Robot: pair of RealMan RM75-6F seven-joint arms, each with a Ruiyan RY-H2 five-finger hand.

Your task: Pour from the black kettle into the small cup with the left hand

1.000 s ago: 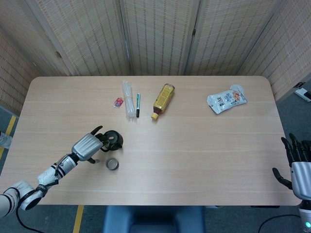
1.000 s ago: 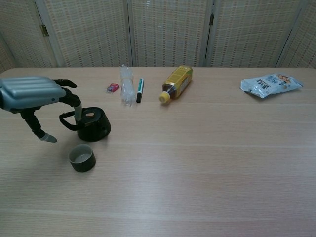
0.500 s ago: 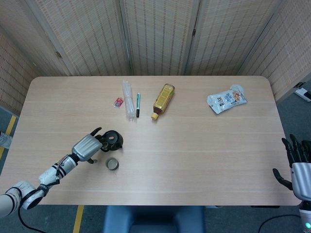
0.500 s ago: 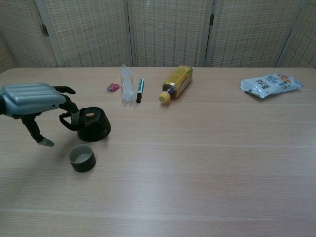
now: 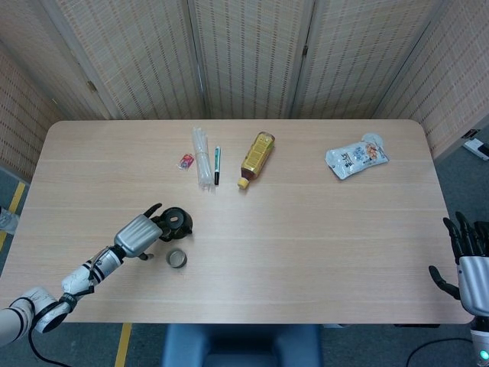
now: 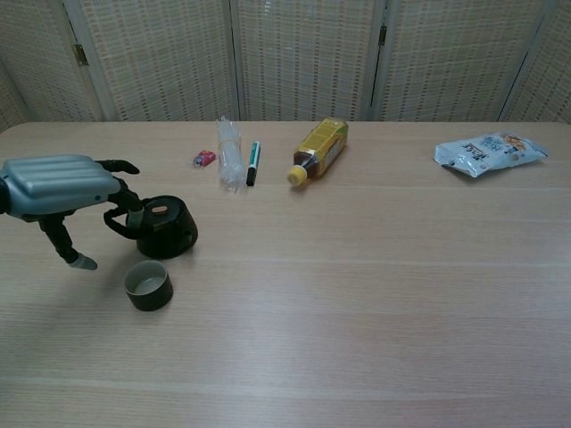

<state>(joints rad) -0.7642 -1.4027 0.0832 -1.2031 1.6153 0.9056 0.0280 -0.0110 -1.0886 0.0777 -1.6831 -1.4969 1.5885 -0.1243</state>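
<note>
The black kettle (image 5: 177,222) (image 6: 169,232) stands upright on the table's left side, its handle turned toward my left hand (image 5: 137,233) (image 6: 58,185). That hand's fingers reach to the handle, one stretched over it, while the thumb points down, apart from the rest; no firm grip shows. The small dark cup (image 5: 176,258) (image 6: 148,285) stands just in front of the kettle, empty as far as I can see. My right hand (image 5: 467,256) hangs open past the table's front right corner and touches nothing.
Along the back lie a tea bottle (image 5: 257,157) on its side, a pen (image 5: 217,164), a clear plastic sleeve (image 5: 202,157) and a small red item (image 5: 186,161). A snack bag (image 5: 356,156) lies at the back right.
My left hand has sunk lower and closed in on the kettle's handle. The kettle has shifted slightly to the left. The cup and the right hand have not moved.
</note>
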